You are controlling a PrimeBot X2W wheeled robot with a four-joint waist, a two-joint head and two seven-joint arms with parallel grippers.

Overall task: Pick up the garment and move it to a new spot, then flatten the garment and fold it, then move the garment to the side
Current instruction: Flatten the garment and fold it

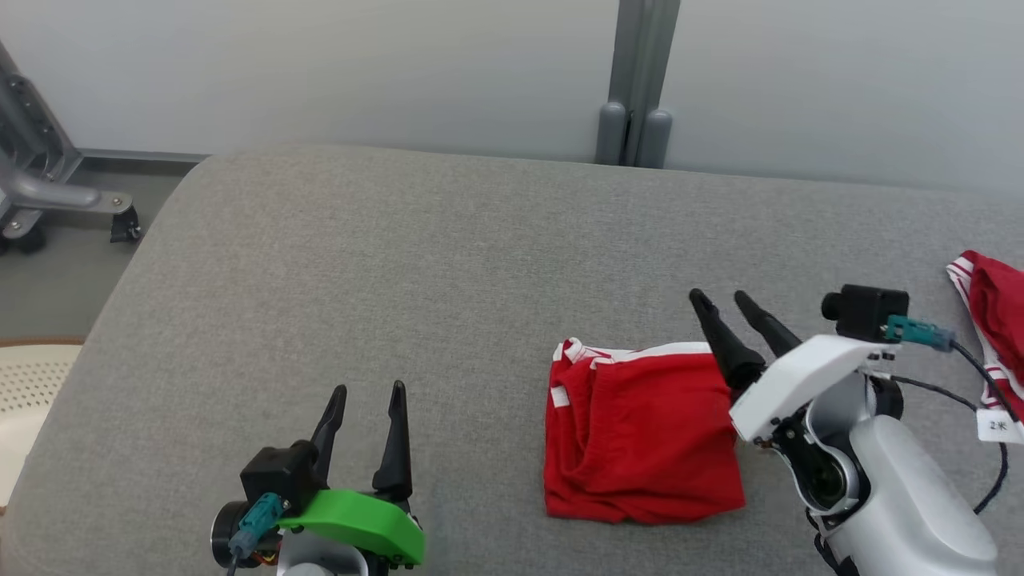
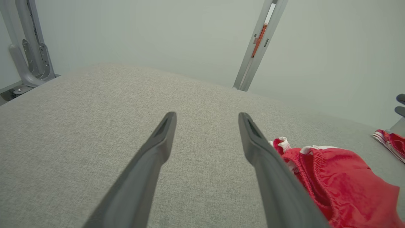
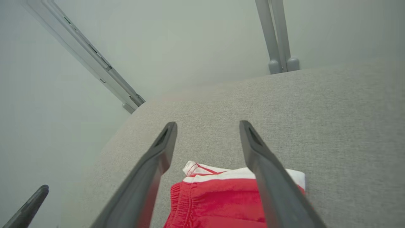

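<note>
the folded red shorts (image 1: 640, 436) are lying on the gray tabletop (image 1: 400, 256); the right hand (image 1: 720, 298) is hanging wide and empty over their corner, the left hand (image 1: 369, 388) gaping too. dragging by one corner is risking unfolding them.

Grey surface (image 1: 320, 264), folded red garment (image 1: 640, 432), another garment (image 1: 998, 316)

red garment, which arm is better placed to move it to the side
Right, probably. The right gripper hangs open over the right edge of the red garment. The left gripper, also open, stands apart to its left, over bare grey surface.
</note>
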